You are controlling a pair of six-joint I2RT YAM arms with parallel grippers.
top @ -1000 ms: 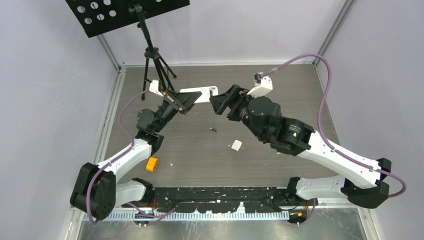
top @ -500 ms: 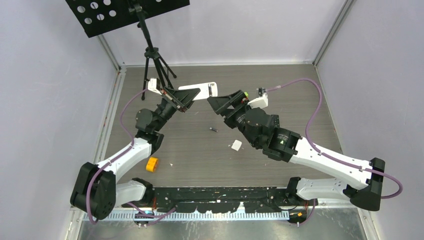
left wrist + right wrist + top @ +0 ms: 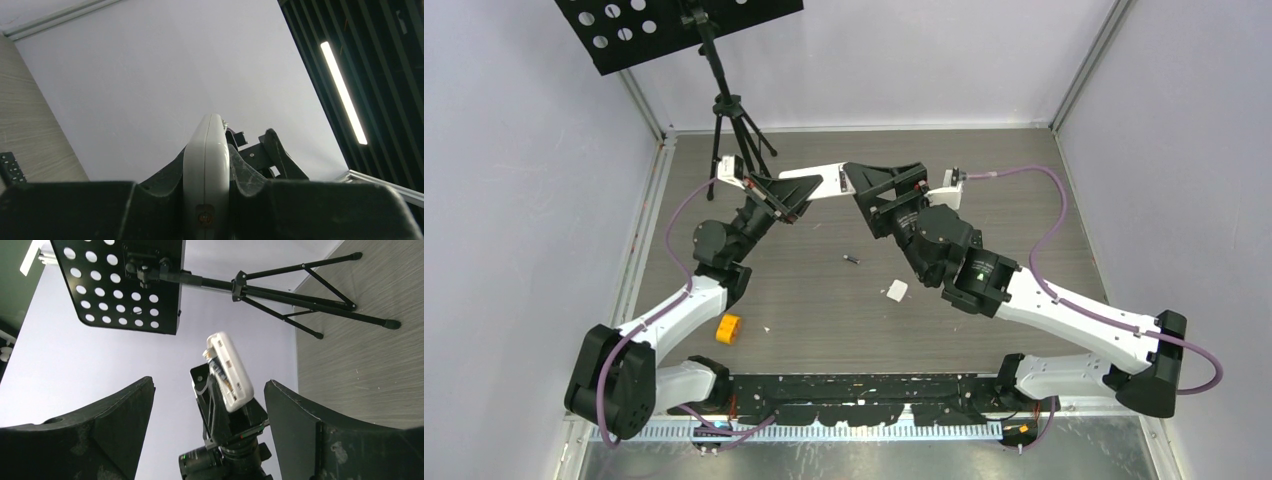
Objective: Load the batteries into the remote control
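Note:
My left gripper [image 3: 786,196] is shut on the white remote control [image 3: 822,184] and holds it above the table, far end pointing right. In the left wrist view the remote [image 3: 206,165] stands edge-on between the jaws of that gripper [image 3: 210,150]. My right gripper [image 3: 866,190] is open at the remote's free end, not touching it. In the right wrist view the remote [image 3: 231,371] shows its open compartment with a dark battery [image 3: 218,371] in it, between my wide-apart fingers [image 3: 110,425]. One loose battery [image 3: 852,260] lies on the table.
A small white piece [image 3: 896,290] lies right of the loose battery. An orange block [image 3: 728,328] sits near the left arm's base. A black music stand [image 3: 679,30] on a tripod [image 3: 729,120] stands at the back left. Walls enclose the table.
My right gripper has swung up and toward the back left, closing in on the remote's free end, and its jaws have spread wider. The left gripper keeps holding the remote almost still.

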